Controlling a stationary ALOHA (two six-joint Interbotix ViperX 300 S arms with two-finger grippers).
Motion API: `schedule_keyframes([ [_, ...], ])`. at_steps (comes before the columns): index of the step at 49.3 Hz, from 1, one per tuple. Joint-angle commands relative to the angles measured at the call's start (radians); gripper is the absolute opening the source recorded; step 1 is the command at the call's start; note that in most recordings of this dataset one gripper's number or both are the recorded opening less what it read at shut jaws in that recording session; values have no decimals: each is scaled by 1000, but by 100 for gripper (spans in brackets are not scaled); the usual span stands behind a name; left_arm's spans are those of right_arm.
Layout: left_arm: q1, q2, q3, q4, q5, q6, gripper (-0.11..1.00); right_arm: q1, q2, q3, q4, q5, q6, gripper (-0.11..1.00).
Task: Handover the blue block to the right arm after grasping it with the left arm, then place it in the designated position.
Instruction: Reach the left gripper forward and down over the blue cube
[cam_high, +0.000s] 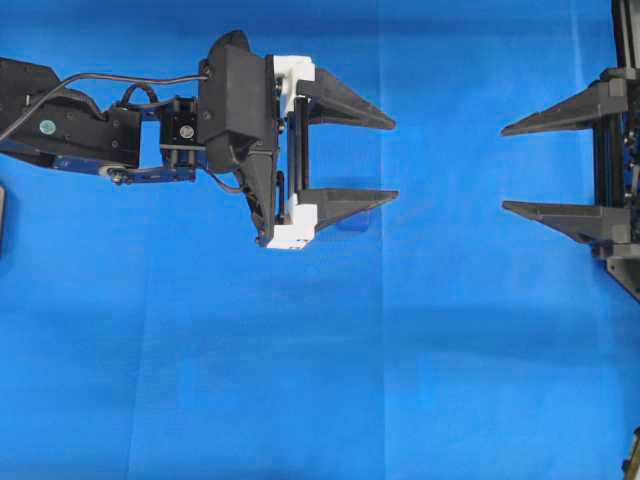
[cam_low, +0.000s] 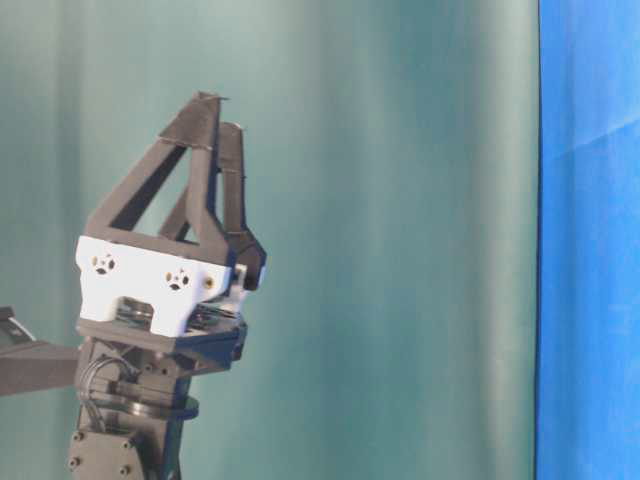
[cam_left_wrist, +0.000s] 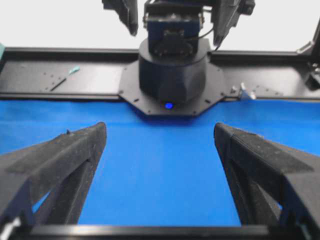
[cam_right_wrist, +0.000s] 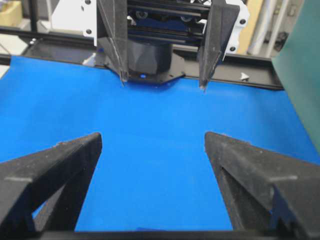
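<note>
My left gripper (cam_high: 395, 160), with white end brackets, stands open in the middle left, fingers pointing right. A small, slightly darker square, the blue block (cam_high: 358, 220), lies on the cloth, half hidden under that gripper's lower finger (cam_high: 350, 200); I cannot tell whether they touch. Nothing sits between the left jaws in the left wrist view (cam_left_wrist: 160, 131). My right gripper (cam_high: 503, 168), all dark, is open at the right edge and faces the left one across a gap. Its jaws (cam_right_wrist: 153, 136) hold nothing. The block does not show in the left wrist view; its edge shows at the bottom of the right one.
Blue cloth (cam_high: 300, 380) covers the table. Black frame rails and the right arm's base (cam_left_wrist: 172, 75) close the far side in the left wrist view. A green backdrop (cam_low: 400, 240) hangs behind the raised left gripper (cam_low: 220, 112) in the table-level view.
</note>
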Motion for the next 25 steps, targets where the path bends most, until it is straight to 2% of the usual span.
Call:
schedule_keyframes([
  [1, 6, -9, -34, 3, 21, 0, 93, -2, 6, -28, 2, -5, 2, 96],
  [11, 8, 26, -110, 3, 215, 3, 93, -2, 6, -28, 2, -3, 2, 96],
  [25, 8, 110, -301, 8, 658, 15, 93, -2, 6, -28, 3, 9, 2, 96],
])
